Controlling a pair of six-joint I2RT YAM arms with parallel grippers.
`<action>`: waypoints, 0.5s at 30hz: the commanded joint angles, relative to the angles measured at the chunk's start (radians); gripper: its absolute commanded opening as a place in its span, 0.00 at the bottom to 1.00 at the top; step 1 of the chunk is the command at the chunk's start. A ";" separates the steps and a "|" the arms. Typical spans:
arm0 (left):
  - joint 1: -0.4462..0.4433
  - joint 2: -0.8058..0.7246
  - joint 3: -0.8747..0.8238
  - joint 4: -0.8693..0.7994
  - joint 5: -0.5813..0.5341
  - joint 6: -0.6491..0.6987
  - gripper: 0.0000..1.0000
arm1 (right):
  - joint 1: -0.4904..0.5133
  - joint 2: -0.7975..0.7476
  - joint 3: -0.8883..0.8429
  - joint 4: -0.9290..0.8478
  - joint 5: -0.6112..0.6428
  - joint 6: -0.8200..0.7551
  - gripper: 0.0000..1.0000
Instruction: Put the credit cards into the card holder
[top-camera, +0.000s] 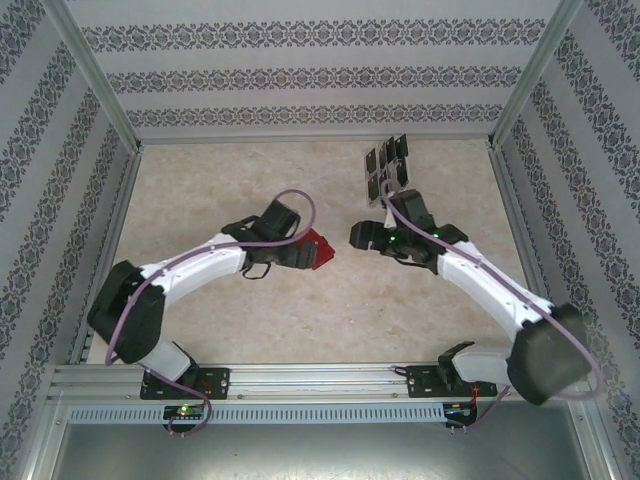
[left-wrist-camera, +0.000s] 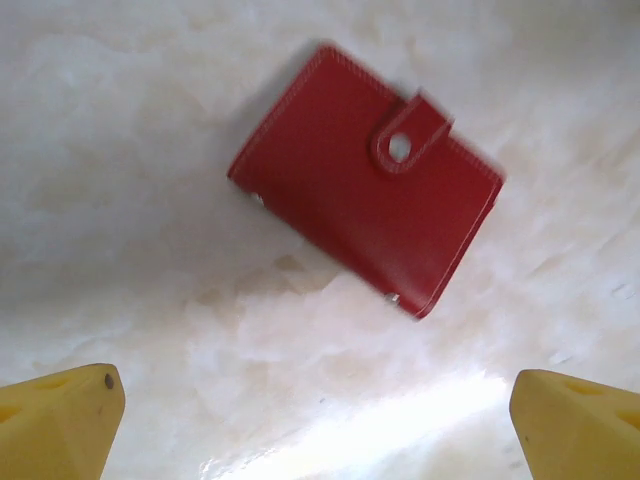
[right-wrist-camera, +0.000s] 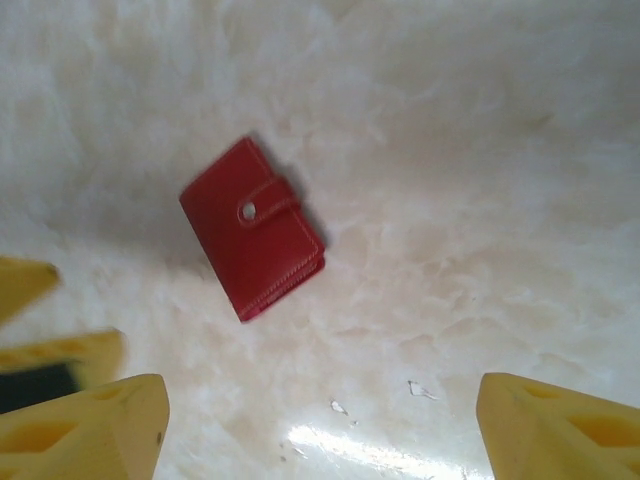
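The table (top-camera: 200, 200) carries the closed red wallet (left-wrist-camera: 365, 180) near the centre of the top view, between the 2 grippers. The left gripper (left-wrist-camera: 318, 425) is the nearer. In its wrist view the wallet lies just ahead, upper middle of the frame, with its long axis slanting from upper left to lower right, askew to the line between the fingers. Its jaws stand fully apart and hold nothing. The right gripper (right-wrist-camera: 320, 430) faces the wallet from the other side, a little farther off, also wide open and empty. The dark cards (top-camera: 385, 165) stand at the upper right of the top view. The snap tab (left-wrist-camera: 410, 135) is fastened, so opening the wallet likely comes first.
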 joint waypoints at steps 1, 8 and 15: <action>0.109 -0.029 -0.051 0.133 0.133 -0.181 1.00 | 0.049 0.131 0.108 -0.041 0.004 -0.083 0.76; 0.286 -0.054 -0.049 0.202 0.242 -0.282 1.00 | 0.120 0.461 0.430 -0.213 0.056 -0.233 0.55; 0.404 -0.061 -0.067 0.237 0.308 -0.331 1.00 | 0.216 0.697 0.689 -0.366 0.229 -0.309 0.50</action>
